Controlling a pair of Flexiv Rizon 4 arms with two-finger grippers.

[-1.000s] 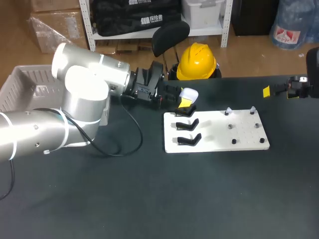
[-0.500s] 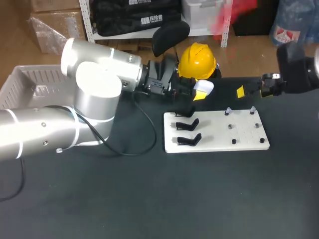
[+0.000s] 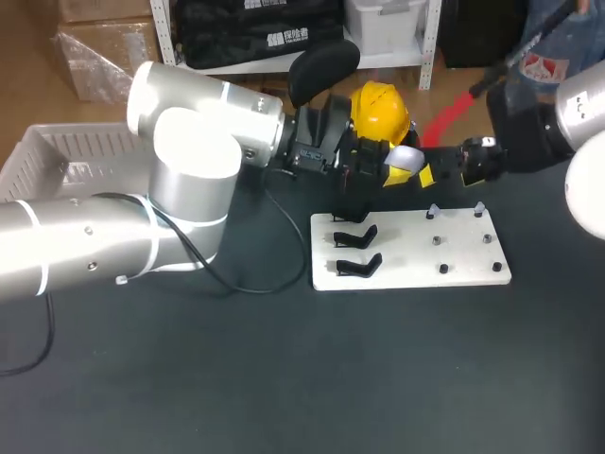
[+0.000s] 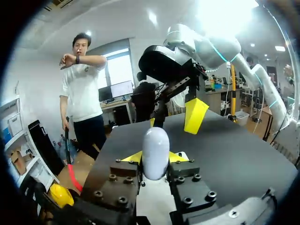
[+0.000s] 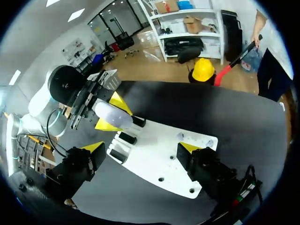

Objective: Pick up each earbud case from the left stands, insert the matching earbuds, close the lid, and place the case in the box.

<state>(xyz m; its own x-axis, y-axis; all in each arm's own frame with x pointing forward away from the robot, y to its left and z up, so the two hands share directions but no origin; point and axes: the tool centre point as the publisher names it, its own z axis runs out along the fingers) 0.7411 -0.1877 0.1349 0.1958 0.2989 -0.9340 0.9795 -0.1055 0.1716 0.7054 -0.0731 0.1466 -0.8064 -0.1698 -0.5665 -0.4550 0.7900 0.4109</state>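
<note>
Earbud case [image 4: 155, 151], white, sits pinched between my left gripper's [image 4: 155, 159] yellow tips, lifted off the table just past the black stands [image 3: 357, 238] on the white board [image 3: 416, 257]. My right gripper [image 5: 142, 149] faces it, fingers spread wide.

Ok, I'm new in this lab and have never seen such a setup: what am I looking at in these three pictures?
It is a robot with two arms at a dark table. One picture looks down from above and behind it. The two round ones come from cameras on its wrists. The left gripper is shut on a white earbud case, held in the air. The right gripper is open and empty, facing that case. On the table lies a white board with black stands on one side and small pegs on the other. A white basket stands at the far left.
</note>
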